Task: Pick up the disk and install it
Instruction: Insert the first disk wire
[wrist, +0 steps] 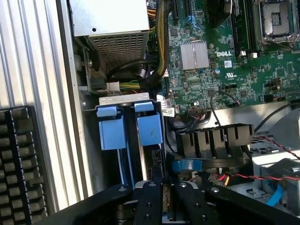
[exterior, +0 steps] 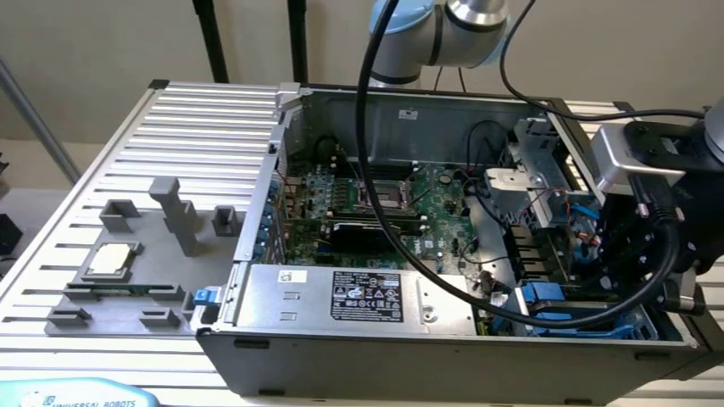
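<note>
Surface: ribbed metal table [exterior: 169, 127] carried one open computer case [exterior: 339, 360], with a plain beige wall behind.
Disk: the disk [wrist: 150, 133] stood on edge inside the case, in the drive bay [wrist: 124, 99] at the case corner next to the power supply [wrist: 117, 28]. Its blue carrier end pointed away from me and its dark body ran back towards my pincer.
Pincer: my gripper [wrist: 165, 199] hung over that bay inside the case, closed on the disk's near edge as best I could judge.
Handling: I judged the disk stiff, fairly heavy for its bulk, smooth on its metal faces and fragile to knocks. The sound hold was across the flat faces near the rear edge, off the blue rails so they could run free. It had to be kept square or it would bind in the slot.
Neighbour: a second blue carrier [wrist: 112, 133] sat just beside the disk in the same bay, nearer the case wall.
Deeper in the case: the motherboard [wrist: 225, 79] lay on the case floor, bearing a finned heat sink [wrist: 193, 55] and a processor socket [wrist: 276, 18].
Outside the case: a grey fixture [exterior: 125, 297] lay on the exterior view's left, with a small square chip [exterior: 114, 259] on it.
Count: one disk, two blue carrier ends counting its own, one power supply, one heat sink, one socket, one chip, one case.
</note>
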Motion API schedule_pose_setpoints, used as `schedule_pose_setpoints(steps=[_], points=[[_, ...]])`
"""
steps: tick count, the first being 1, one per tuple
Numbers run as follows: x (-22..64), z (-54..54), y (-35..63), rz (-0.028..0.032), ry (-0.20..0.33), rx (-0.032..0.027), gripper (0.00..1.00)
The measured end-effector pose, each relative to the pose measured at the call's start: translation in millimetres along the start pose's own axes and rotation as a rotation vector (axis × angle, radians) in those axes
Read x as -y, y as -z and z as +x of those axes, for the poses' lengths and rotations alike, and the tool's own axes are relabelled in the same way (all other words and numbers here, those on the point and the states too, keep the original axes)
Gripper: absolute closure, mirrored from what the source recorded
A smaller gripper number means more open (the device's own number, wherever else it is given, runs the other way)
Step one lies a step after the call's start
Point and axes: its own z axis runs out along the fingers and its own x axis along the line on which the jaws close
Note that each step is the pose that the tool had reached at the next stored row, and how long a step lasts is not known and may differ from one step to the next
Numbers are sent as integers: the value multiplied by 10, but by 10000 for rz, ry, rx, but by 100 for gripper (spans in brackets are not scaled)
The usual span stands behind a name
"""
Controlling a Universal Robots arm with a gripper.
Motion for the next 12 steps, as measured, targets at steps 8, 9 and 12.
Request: schedule_pose_setpoints(steps=[8,9,12], points=[[-17,-36,-10,23,-2,-149,84],[-19,-50,-11,23,-3,-156,84],[-25,-87,-16,26,-4,-174,84]])
